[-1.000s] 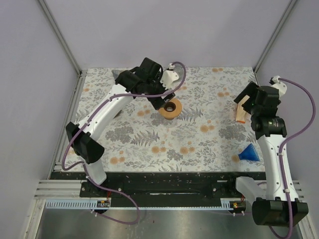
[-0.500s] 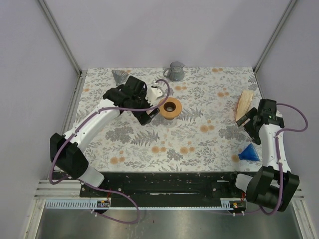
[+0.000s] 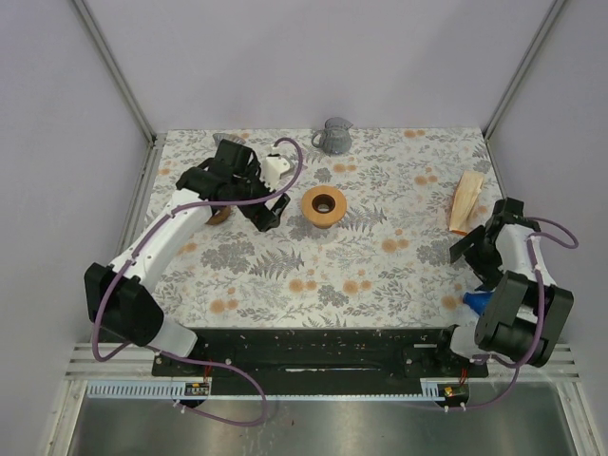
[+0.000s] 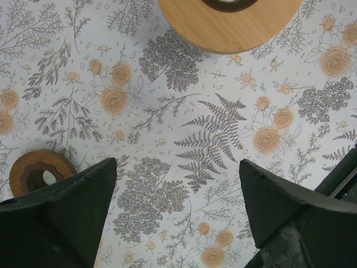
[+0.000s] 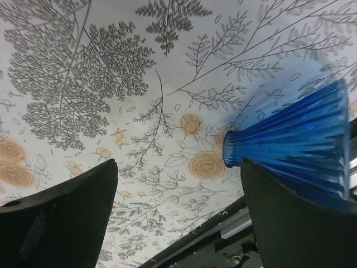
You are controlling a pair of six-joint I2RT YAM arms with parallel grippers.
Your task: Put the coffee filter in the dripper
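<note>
Filter (image 3: pixel 465 200): tan wedge lying flat on the table (image 3: pixel 380 275), far right side. Nothing touches it. It shows only in the top view, and I cannot make out whether it is one sheet or a stack.

Dripper (image 5: pixel 295 139): blue fluted cone on its side at the near right edge, well apart from the filter. From above only a blue sliver (image 3: pixel 473 301) shows, the rest under the right arm. In the right wrist view its wide end is cut off by the frame and the right finger.

Right gripper (image 5: pixel 178 164): jaws spread wide, nothing between them but floral cloth. The dripper sits just beside one finger; I cannot tell whether they touch. From above the gripper (image 3: pixel 472 251) lies between filter and dripper, clear of the filter.

Left gripper (image 4: pixel 175 167): jaws spread wide, holding nothing, high over the cloth at left centre (image 3: pixel 269 211).

Ring (image 3: pixel 324 203): pale wood with a dark centre hole, mid-table, just right of the left gripper. The left wrist view cuts it off at the top (image 4: pixel 228 25).

Small ring (image 4: pixel 36 172): darker wood, part hidden behind the left finger; from above a brown patch under the left arm (image 3: pixel 218 217).

Jug (image 3: pixel 334 136): grey, at the far edge; details too small to read.
</note>
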